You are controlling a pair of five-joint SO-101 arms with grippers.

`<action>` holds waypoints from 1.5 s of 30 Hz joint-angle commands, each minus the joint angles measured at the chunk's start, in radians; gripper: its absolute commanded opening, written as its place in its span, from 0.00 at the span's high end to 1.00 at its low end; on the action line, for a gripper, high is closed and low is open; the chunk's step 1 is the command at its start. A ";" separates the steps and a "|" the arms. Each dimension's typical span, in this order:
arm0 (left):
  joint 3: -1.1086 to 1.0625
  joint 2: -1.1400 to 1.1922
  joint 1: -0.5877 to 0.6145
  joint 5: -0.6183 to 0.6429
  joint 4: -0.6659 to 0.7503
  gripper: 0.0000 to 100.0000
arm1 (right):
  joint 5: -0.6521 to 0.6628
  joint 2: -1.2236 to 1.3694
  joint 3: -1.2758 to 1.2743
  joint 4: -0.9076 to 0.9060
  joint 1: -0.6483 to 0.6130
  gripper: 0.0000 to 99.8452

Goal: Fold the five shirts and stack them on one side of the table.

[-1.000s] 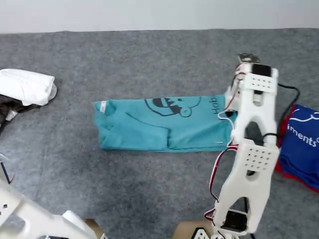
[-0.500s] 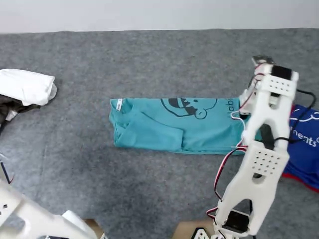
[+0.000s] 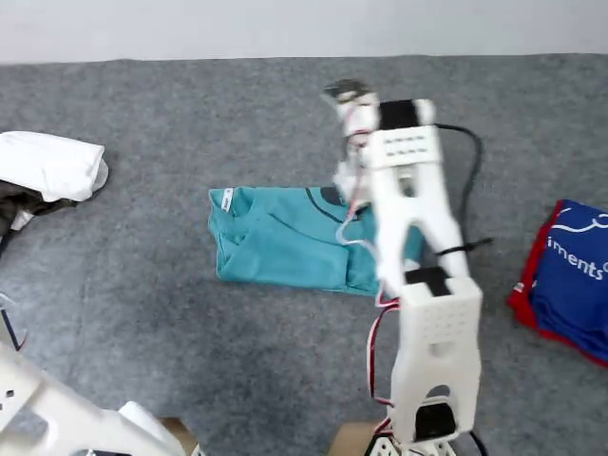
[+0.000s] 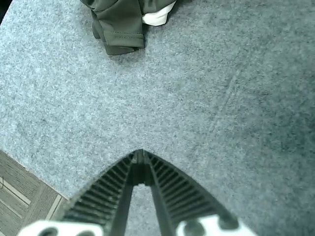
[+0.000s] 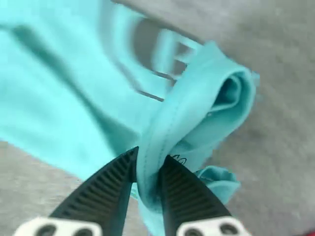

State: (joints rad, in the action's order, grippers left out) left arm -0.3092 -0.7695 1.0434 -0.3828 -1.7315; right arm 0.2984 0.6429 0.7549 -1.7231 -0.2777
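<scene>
Teal shirt (image 3: 271, 249), lying mid-table, is gripped at one end by the right gripper (image 5: 147, 160), whose jaws are pinched narrowly on the fabric. The left gripper (image 4: 142, 158) is pressed together on nothing. A blue shirt (image 3: 575, 275) is stacked folded on a red shirt (image 3: 521, 302) at the table's right. The white shirt (image 3: 52, 163) and dark shirt (image 3: 24, 204) are not yet folded.

A teal shirt (image 3: 275, 247), partly folded, is held by its bunched hem between the jaws of the right gripper (image 5: 147, 172). A dark shirt (image 4: 118, 24) is seen crumpled well beyond the closed jaws of the left gripper (image 4: 142, 162).
</scene>
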 commanded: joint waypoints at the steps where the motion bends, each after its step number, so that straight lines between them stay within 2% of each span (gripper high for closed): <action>1: 0.002 -0.020 0.002 -0.002 0.009 1.00 | 0.009 -0.073 0.025 0.027 -0.093 0.99; 9: 0.002 -0.020 0.002 -0.002 0.008 1.00 | 0.012 -0.042 0.023 0.117 -0.223 0.99; 22: 0.001 -0.020 0.002 -0.005 0.008 1.00 | 0.014 0.035 0.025 0.255 -0.351 0.99; 36: 0.001 -0.020 0.002 -0.005 0.009 1.00 | 0.057 0.054 0.025 0.344 -0.400 0.99; 38: 0.001 -0.020 0.002 -0.005 0.008 1.00 | 0.057 0.053 0.025 0.343 -0.414 0.95; 43: 0.001 -0.020 0.002 -0.005 0.008 1.00 | 0.051 0.048 0.025 0.340 -0.444 0.78; 45: -0.001 -0.020 0.002 -0.005 0.008 1.00 | 0.051 0.033 0.025 0.341 -0.461 0.75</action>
State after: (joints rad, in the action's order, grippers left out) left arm -0.3122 -0.7695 1.0434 -0.3828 -1.7315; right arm 0.3445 0.7119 0.7549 -1.3993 -0.7181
